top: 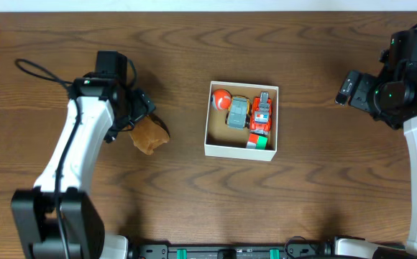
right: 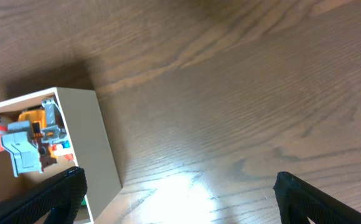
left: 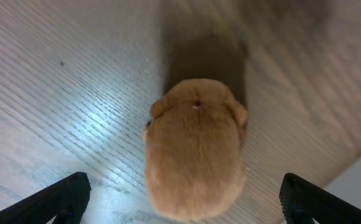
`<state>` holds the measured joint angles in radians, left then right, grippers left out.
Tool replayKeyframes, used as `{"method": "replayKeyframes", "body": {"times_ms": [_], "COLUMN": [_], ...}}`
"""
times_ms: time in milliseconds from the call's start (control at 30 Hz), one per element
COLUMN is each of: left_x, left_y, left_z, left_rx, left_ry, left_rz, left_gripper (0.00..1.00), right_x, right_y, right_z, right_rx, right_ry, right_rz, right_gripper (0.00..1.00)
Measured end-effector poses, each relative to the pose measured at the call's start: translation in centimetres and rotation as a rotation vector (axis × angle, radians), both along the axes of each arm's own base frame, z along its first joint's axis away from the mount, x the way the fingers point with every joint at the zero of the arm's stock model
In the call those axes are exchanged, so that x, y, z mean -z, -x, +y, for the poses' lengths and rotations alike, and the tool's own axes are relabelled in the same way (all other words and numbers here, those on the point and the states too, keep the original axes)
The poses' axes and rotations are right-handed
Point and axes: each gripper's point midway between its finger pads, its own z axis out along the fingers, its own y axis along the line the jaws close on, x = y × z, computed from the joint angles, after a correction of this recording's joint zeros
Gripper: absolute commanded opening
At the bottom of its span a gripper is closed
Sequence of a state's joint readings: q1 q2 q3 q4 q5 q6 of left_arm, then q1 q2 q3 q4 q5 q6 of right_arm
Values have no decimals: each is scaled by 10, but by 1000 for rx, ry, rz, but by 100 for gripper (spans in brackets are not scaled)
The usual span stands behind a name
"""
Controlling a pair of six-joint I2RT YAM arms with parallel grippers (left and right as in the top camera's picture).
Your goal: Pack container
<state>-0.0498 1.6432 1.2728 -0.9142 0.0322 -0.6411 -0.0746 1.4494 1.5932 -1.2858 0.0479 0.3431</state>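
Crowding is looking like the main risk: the container (top: 239,150), sitting mid-desk (top: 323,187), is already holding toy cars (top: 261,115) and a ball (top: 221,99), so the plush toy (left: 196,162) may be ending up perched on its rim. The left pincer (left: 190,199) is hovering wide above the plush toy; the right pincer (right: 180,194) is gaping empty off to the container's right.

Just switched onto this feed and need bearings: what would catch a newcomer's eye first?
The white-walled container at the centre of the table, holding toy vehicles and an orange ball, stands out first. Left of it a brown plush toy lies on the wood, the left gripper over it with jaws open wide. The right gripper hangs far right, jaws open and empty.
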Motion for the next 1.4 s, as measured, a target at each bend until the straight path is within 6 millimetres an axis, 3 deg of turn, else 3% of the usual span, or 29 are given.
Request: {"method": "replayKeyframes", "body": {"times_ms": [367, 400, 500, 567, 733, 800, 933, 1100, 1267, 1400], "left_x": [49, 51, 54, 54, 54, 54, 54, 53, 34, -17], "left_y": [5, 6, 5, 5, 5, 5, 4, -1, -14, -31], "left_z": [-8, -8, -10, -11, -11, -11, -12, -14, -29, -55], "left_rx": [-8, -8, -14, -14, -11, -13, -8, 38, 212, 449], "left_ry": [41, 44, 55, 60, 61, 61, 63, 62, 40, -7], "left_rz": [156, 161, 166, 165, 165, 165, 164, 141, 36, -178], "left_gripper": [97, 92, 55, 45, 34, 24, 14, 9, 6, 6], "right_x": [6, 6, 6, 6, 6, 6, 6, 7, 7, 7], "right_y": [0, 0, 0, 0, 0, 0, 0, 1, 1, 0], "right_z": [1, 1, 1, 1, 1, 1, 1, 1, 1, 1], "right_rx": [-13, -13, -13, -13, -13, -14, -15, -15, -15, -15], "right_ry": [0, 0, 0, 0, 0, 0, 1, 1, 1, 1], "right_rz": [12, 12, 12, 11, 12, 12, 12, 14, 14, 14], "right_gripper": [99, 99, 99, 99, 99, 99, 99, 99, 99, 99]}}
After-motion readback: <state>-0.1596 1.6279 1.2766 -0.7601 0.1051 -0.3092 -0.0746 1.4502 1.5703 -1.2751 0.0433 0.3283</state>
